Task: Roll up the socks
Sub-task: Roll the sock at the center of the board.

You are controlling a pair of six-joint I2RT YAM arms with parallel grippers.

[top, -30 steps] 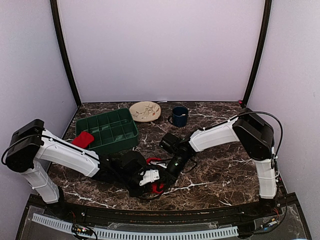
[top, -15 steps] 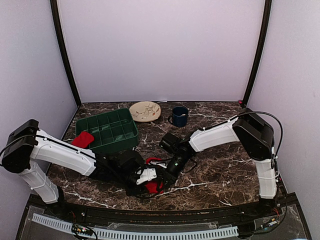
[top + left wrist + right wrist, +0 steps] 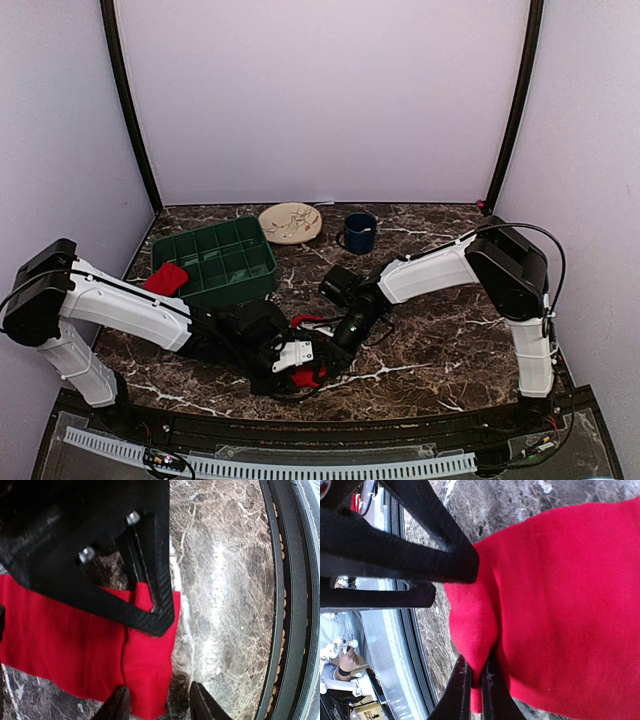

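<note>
The sock (image 3: 75, 645) lies flat on the marble surface (image 3: 220, 580), just off the near right corner of the green tray (image 3: 215, 262), toward my bases. A red bundle (image 3: 167, 278), probably the other sock, rests at the tray's near left corner. The fabric is a light, soft knit with no stiffness, so I judge that it will sag, fold and unroll wherever it is not pinned. It is not fragile and it should not slip between rubberless tips once it is bunched. The best hold is a narrow fold at the end edge, with the roll started from there and the free length kept under light tension. My right fingers (image 3: 461, 682) are pressed together on such a pinched fold of the sock. My left fingers (image 3: 118, 707) stand apart. The sock's end edge lies between them and they clamp nothing. My left arm lies low along the near side of the tray, with its wrist turned down over the sock. My right arm reaches in from the side away from the tray, elbow raised and wrist pitched steeply down. Both wrists meet over the same end of the sock, nearly touching, so the clearance between them needs watching.
</note>
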